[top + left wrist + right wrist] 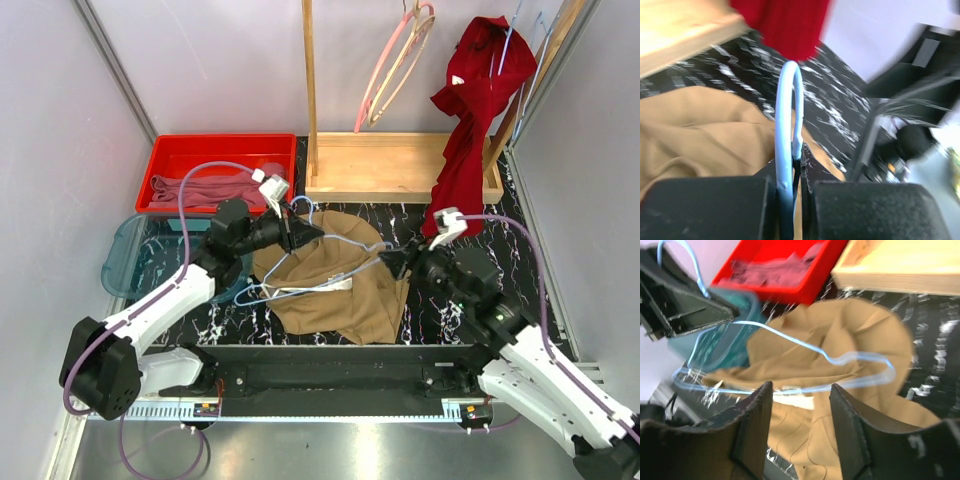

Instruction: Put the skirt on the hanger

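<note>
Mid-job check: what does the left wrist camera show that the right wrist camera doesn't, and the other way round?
Left wrist only: a close-up of the left gripper shut on the hanger at its hook, with the dark red garment hanging beyond.
Right wrist only: the hanger's full triangle over the skirt, the right gripper open and holding nothing, the red bin with mauve cloth, and the teal container.
Both: skirt, hanger, wooden base, marbled table.
</note>
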You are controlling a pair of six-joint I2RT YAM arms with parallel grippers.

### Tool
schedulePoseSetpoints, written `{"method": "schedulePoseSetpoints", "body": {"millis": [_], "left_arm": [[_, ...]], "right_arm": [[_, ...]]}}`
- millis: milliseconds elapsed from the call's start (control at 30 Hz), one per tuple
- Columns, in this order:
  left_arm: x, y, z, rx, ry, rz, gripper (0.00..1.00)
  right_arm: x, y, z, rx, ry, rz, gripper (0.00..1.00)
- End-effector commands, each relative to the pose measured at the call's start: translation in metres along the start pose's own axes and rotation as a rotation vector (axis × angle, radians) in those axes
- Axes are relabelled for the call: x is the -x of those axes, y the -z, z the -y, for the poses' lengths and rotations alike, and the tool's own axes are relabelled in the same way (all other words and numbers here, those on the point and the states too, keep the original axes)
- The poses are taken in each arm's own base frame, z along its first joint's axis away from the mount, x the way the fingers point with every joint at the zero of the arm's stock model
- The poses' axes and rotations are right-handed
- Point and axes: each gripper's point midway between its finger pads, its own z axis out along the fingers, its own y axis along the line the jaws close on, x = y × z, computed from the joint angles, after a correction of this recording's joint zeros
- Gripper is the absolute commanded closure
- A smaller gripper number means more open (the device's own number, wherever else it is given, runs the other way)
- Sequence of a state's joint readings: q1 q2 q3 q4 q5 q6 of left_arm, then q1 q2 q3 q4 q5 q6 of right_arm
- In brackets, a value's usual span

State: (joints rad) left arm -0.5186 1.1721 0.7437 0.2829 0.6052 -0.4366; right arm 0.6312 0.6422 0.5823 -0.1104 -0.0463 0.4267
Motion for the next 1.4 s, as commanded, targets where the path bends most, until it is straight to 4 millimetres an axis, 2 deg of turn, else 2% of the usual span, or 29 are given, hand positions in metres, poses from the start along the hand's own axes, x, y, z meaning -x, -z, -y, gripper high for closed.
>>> {"method": "schedulePoseSetpoints", "body": {"millis": [0,33,100,133,167,233,400,500,600,700,733,833,933,1100,1200,1367], "left_arm": [[0.035,0.011,-0.03,0.222,-0.026,0.154,1.0],[0.039,0.013,-0.032,0.242,-0.023,0.171,1.0],[0.044,0.015,-0.039,0.288,-0.003,0.199,1.0],[0.046,0.015,-0.04,0.296,-0.002,0.204,1.0],[0.05,0.016,-0.04,0.304,0.007,0.225,1.0],[0.054,0.016,-0.041,0.31,0.015,0.243,1.0],[0.06,0.017,-0.044,0.332,0.039,0.275,1.0],[0.063,0.017,-0.047,0.349,0.047,0.285,1.0],[0.063,0.017,-0.049,0.359,0.05,0.285,1.0],[0.064,0.017,-0.052,0.373,0.047,0.289,1.0],[0.062,0.018,-0.053,0.382,0.047,0.282,1.0],[0.061,0.018,-0.055,0.389,0.047,0.279,1.0],[0.06,0.018,-0.056,0.391,0.05,0.274,1.0],[0.055,0.019,-0.056,0.392,0.048,0.26,1.0],[0.053,0.022,-0.055,0.397,0.051,0.26,1.0],[0.052,0.032,-0.058,0.436,0.052,0.275,1.0]], "right_arm": [[0.014,0.019,0.027,-0.188,-0.027,0.046,0.46],[0.009,0.019,0.026,-0.181,-0.028,0.021,0.5],[-0.009,0.015,0.015,-0.124,-0.032,-0.086,0.66],[-0.026,0.009,0.007,-0.072,-0.042,-0.177,0.74],[-0.031,0.007,0.001,-0.049,-0.058,-0.216,0.87],[-0.054,-0.002,-0.01,0.018,-0.086,-0.34,0.97],[-0.084,-0.017,-0.025,0.101,-0.15,-0.487,1.0],[-0.11,-0.02,-0.025,0.086,-0.192,-0.583,1.0],[-0.135,-0.014,-0.012,-0.007,-0.265,-0.663,1.0],[-0.161,-0.003,0.01,-0.163,-0.334,-0.733,1.0],[-0.171,0.002,0.025,-0.261,-0.353,-0.757,1.0],[-0.188,0.008,0.052,-0.44,-0.361,-0.799,1.0],[-0.198,0.007,0.07,-0.561,-0.334,-0.839,1.0],[-0.207,0.002,0.103,-0.737,-0.231,-0.886,1.0],[-0.207,-0.011,0.116,-0.803,-0.172,-0.904,1.0],[-0.187,-0.056,0.137,-0.863,-0.086,-0.812,1.0]]}}
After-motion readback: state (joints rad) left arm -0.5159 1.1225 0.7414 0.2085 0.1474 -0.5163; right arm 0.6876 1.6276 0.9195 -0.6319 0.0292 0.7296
